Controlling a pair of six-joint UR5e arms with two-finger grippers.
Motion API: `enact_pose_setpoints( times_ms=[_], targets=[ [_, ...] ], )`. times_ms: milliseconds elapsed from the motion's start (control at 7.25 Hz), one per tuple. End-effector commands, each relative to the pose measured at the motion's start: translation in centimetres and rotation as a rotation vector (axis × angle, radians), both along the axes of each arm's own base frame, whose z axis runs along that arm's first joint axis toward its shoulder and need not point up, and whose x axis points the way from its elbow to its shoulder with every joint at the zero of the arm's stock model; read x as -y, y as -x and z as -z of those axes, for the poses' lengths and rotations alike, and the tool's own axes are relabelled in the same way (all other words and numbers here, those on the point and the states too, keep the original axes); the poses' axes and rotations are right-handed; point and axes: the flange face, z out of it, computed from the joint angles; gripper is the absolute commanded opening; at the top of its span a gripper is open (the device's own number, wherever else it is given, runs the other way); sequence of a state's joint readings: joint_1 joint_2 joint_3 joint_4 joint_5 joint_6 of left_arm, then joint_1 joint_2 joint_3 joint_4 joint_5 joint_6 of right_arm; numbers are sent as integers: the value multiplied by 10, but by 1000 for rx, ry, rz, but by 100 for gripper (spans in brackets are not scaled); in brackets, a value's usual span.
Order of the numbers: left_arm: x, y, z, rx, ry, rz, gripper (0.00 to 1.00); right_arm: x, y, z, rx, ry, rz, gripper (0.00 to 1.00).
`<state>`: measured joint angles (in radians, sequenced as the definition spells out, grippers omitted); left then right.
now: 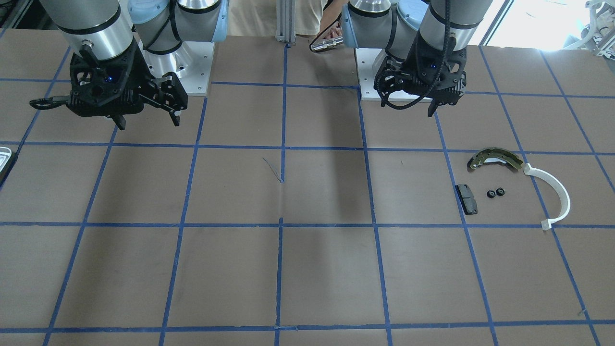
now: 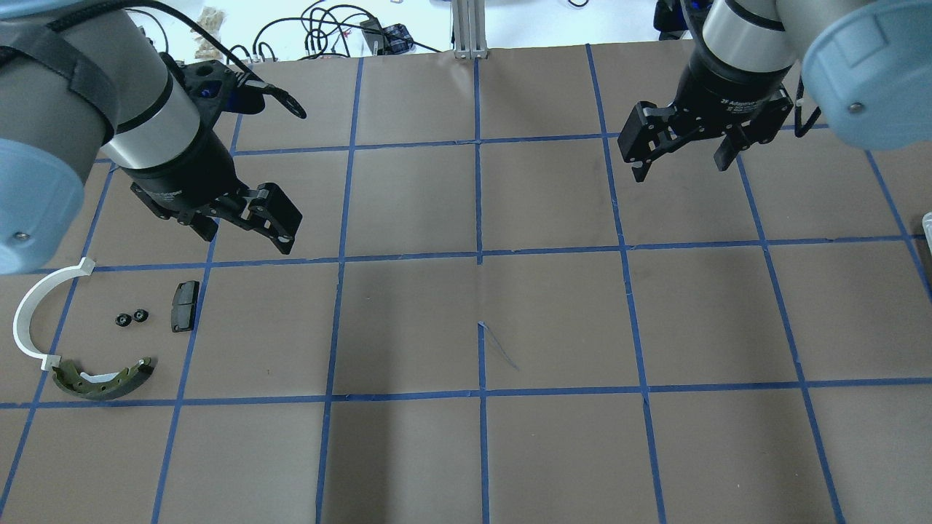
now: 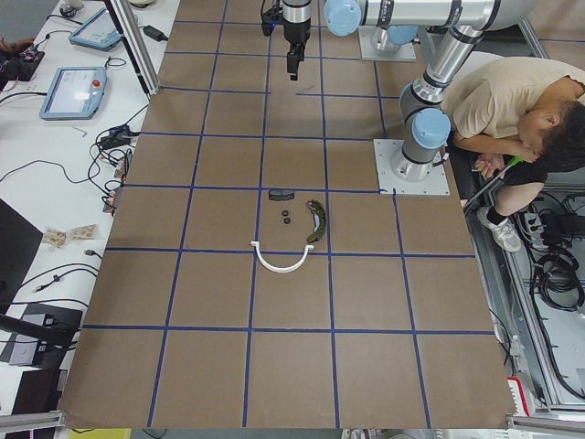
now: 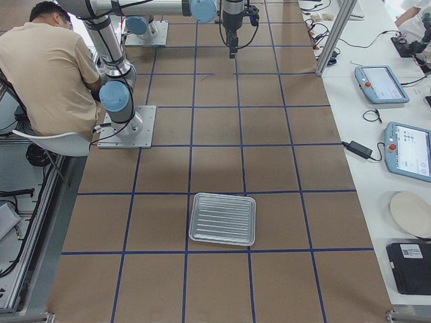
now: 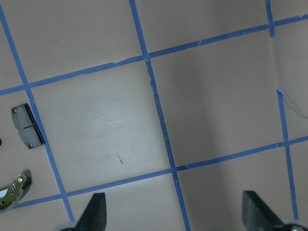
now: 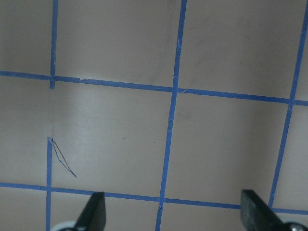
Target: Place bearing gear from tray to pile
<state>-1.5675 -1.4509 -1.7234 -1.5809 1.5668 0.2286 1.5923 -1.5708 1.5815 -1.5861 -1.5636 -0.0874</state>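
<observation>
Two small black bearing gears [image 1: 495, 192] [image 2: 132, 317] lie in the pile, between the black pad [image 1: 466, 198] [image 2: 184, 306], the olive-gold brake shoe [image 1: 496, 158] [image 2: 105, 378] and the white arc [image 1: 557, 192] [image 2: 29, 313]. The silvery tray [image 4: 223, 219] [image 1: 4, 158] sits at the table's other end and looks empty. My left gripper [image 2: 246, 236] [image 5: 175, 216] is open and empty, hovering above the table to the side of the pile. My right gripper [image 2: 681, 167] [image 6: 175, 216] is open and empty above bare table, far from the tray.
The brown table carries a blue tape grid. The arm bases [image 1: 178, 62] stand at the robot's edge. A person [image 3: 512, 101] sits behind the bases. Tablets [image 4: 404, 148] and cables lie on the side bench.
</observation>
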Motion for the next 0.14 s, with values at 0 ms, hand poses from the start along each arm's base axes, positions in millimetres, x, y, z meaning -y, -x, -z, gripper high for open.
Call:
enact_pose_setpoints(
  times_ms=[0],
  targets=[
    [-2,0,2,1,-5,0,100,0,0,0,-1,0,0,100]
  ],
)
